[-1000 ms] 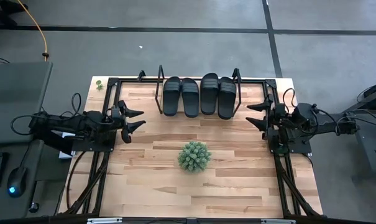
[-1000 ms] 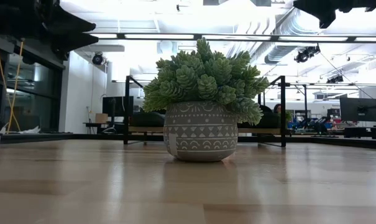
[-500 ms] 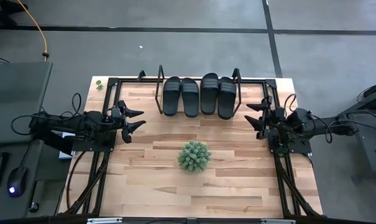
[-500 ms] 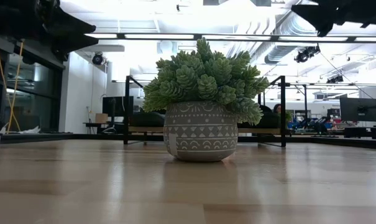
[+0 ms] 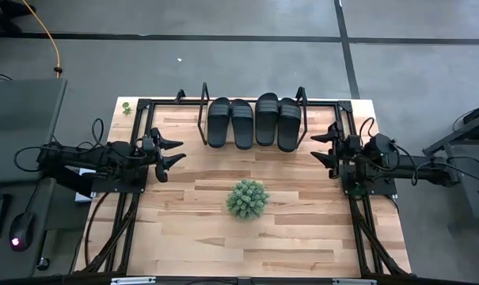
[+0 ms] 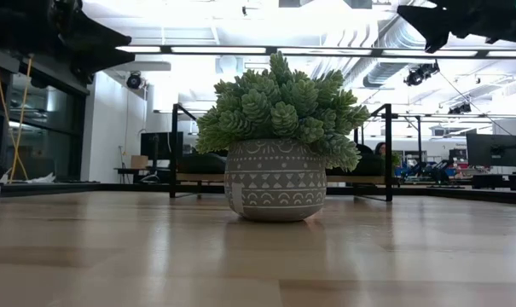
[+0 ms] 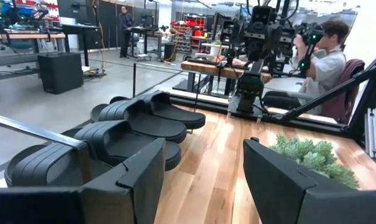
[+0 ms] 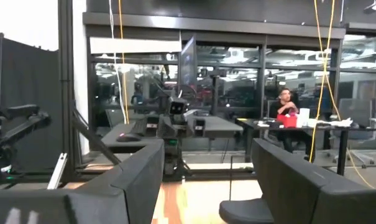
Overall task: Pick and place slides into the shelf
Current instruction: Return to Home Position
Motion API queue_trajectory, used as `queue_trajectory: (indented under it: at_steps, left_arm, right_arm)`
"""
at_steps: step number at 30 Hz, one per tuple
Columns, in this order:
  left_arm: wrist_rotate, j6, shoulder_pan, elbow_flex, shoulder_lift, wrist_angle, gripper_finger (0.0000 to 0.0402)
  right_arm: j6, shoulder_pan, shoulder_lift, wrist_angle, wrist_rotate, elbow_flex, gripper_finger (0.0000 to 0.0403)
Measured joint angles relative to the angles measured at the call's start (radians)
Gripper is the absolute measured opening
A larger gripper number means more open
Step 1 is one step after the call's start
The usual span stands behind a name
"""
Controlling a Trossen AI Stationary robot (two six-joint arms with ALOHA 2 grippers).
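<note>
Shelf (image 5: 201,119) set at far edge of table (image 5: 302,229), midway along it. Four slides (image 5: 249,121) laid side by side on shelf, between its two end frames. Slides grouped as two close pairs, small gap left between pairs. Plant (image 5: 248,198) placed near table middle, in front of shelf, well apart from it. Left gripper (image 5: 180,149) held over left side of table, right gripper (image 5: 314,146) over right side, both pointed inward. Plant found in front of line between them.
</note>
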Motion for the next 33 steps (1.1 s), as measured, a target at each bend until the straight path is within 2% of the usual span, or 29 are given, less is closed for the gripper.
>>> queue_trajectory:
  at_steps: [4, 8, 12, 23, 33]
  left_arm:
    - [0.000, 0.013, 0.000, 0.000, 0.000, -0.011, 0.0198]
    - [0.003, 0.011, 0.000, 0.000, 0.000, -0.010, 0.0198]
    - [0.013, 0.000, 0.000, 0.000, 0.000, -0.009, 0.0198]
    - [0.016, -0.001, 0.000, -0.193, -0.002, 0.259, 0.0198]
    - [0.016, 0.017, 0.000, -0.193, -0.002, 0.224, 0.0198]
  right_arm:
    - [0.000, -0.004, 0.000, 0.044, 0.013, -0.051, 0.0234]
    - [0.003, -0.004, 0.000, 0.183, 0.080, -0.149, 0.0234]
    - [0.001, -0.004, 0.000, 0.278, 0.099, -0.202, 0.0234]
    - [-0.005, -0.004, 0.000, 0.242, 0.121, -0.206, 0.0234]
    - [0.000, -0.004, 0.000, 0.177, 0.144, -0.206, 0.0234]
